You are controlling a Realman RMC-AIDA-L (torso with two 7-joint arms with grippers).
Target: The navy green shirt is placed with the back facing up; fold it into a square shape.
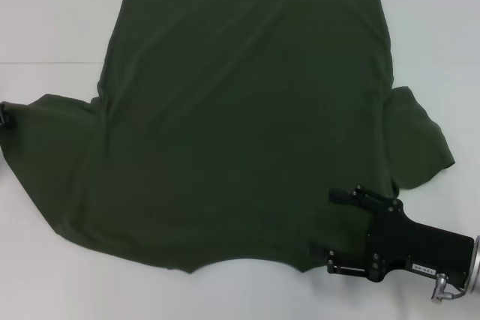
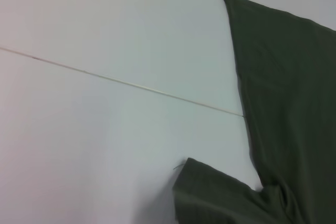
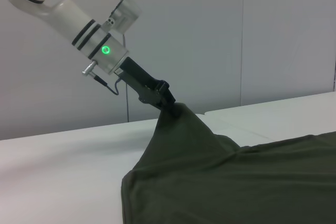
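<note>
The navy green shirt (image 1: 240, 125) was spread on the desk (image 1: 45, 20). Its left sleeve was pinched and lifted by the left gripper (image 3: 167, 103); the right gripper (image 1: 330, 224), jaws spread, was poised beside the right shoulder.

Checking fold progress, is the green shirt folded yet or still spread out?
Spread, not folded: the navy green shirt lies open, both sleeves out. Left gripper lifts one sleeve.
</note>
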